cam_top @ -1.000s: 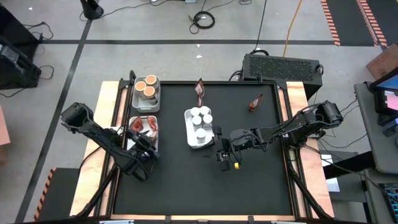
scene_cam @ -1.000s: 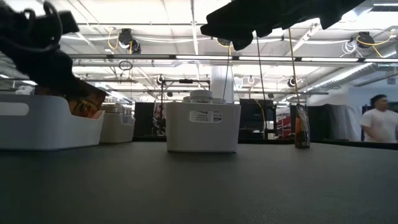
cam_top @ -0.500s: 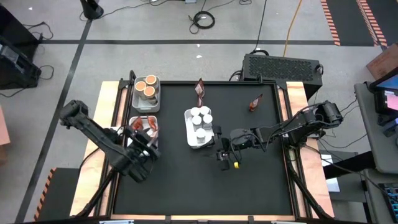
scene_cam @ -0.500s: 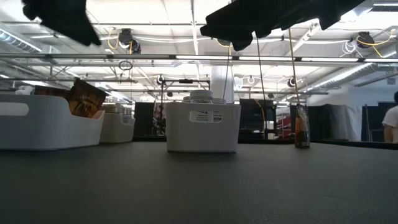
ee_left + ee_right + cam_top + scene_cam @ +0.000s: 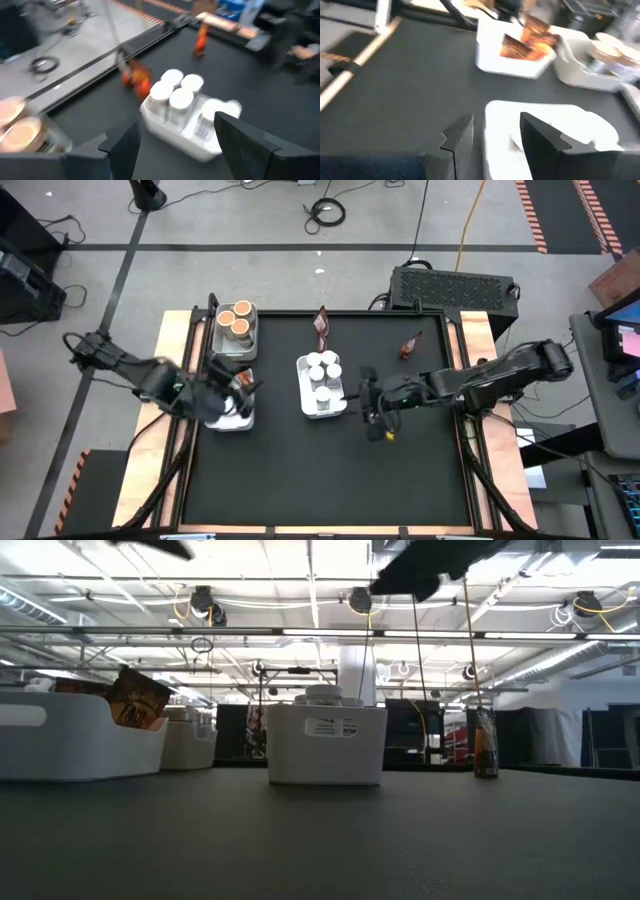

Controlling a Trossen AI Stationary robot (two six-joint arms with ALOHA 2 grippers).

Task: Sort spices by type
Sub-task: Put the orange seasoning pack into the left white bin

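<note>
Three white trays stand on the black table. The far left one (image 5: 237, 330) holds orange-topped tubs. The one nearer to me (image 5: 228, 418) holds reddish-brown packets (image 5: 526, 44). The middle one (image 5: 322, 404) holds white-capped jars (image 5: 172, 92). Two loose packets stand farther back, one (image 5: 321, 326) at the centre and one (image 5: 410, 345) to the right. My left gripper (image 5: 244, 384) hangs open above the packet tray, pointing at the jar tray. My right gripper (image 5: 367, 400) is open just right of the jar tray. Neither holds anything.
A packet (image 5: 135, 700) leans on the packet tray's wall (image 5: 70, 745) and sticks up above its rim. The table's near half is bare black mat. A dark box (image 5: 455, 285) stands beyond the far right corner.
My left gripper has risen from the near end of the packet tray, swung toward the far edge and turned toward the jar tray. A packet stays leaning in that tray. My right gripper has risen a little and moved toward the far edge.
</note>
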